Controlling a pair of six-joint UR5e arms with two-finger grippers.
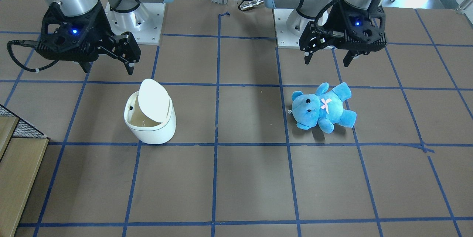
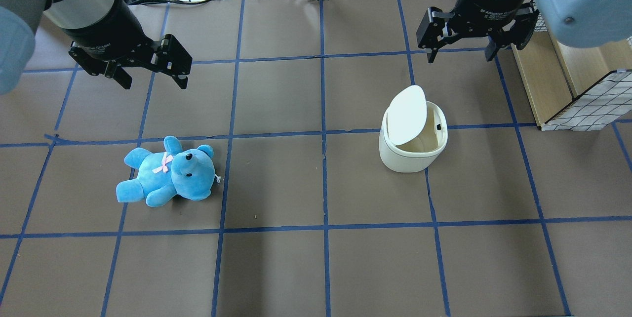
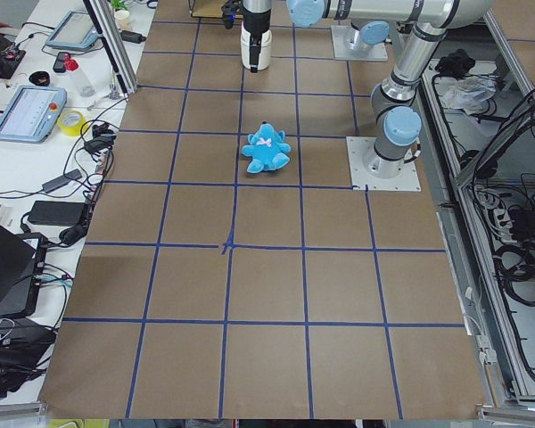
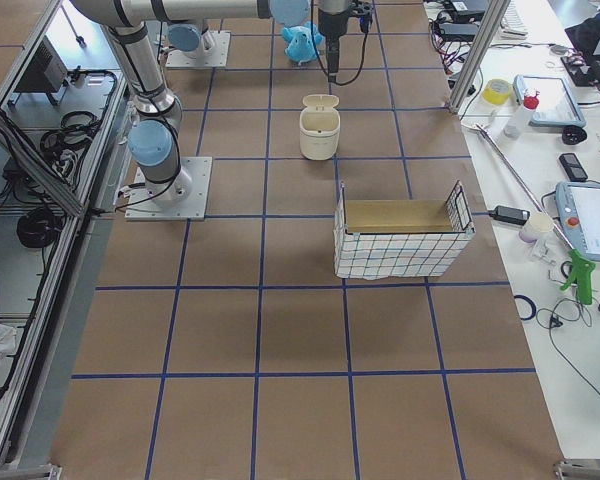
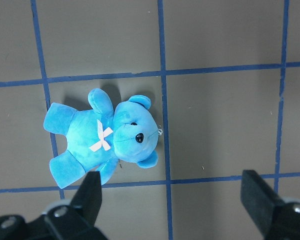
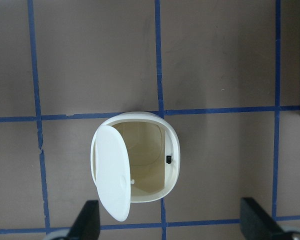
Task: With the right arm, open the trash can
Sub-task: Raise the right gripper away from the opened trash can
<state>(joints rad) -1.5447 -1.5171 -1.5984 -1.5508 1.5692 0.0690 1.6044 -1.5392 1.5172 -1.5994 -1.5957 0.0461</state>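
The opening is judged already done: the trash can (image 2: pixel 412 156) stands on the brown, blue-taped table (image 2: pixel 276 267), its lid (image 2: pixel 407 113) tipped up and the inside exposed, while the right gripper (image 2: pixel 460 55) is held beyond it, apart, jaws spread wide with nothing gripped. Only a retreat clear of the lid is called for. The left gripper (image 2: pixel 154 82), equally wide and empty, is held near a blue teddy bear (image 2: pixel 168 178); a wire basket (image 2: pixel 602 97) is set at the table's right end.
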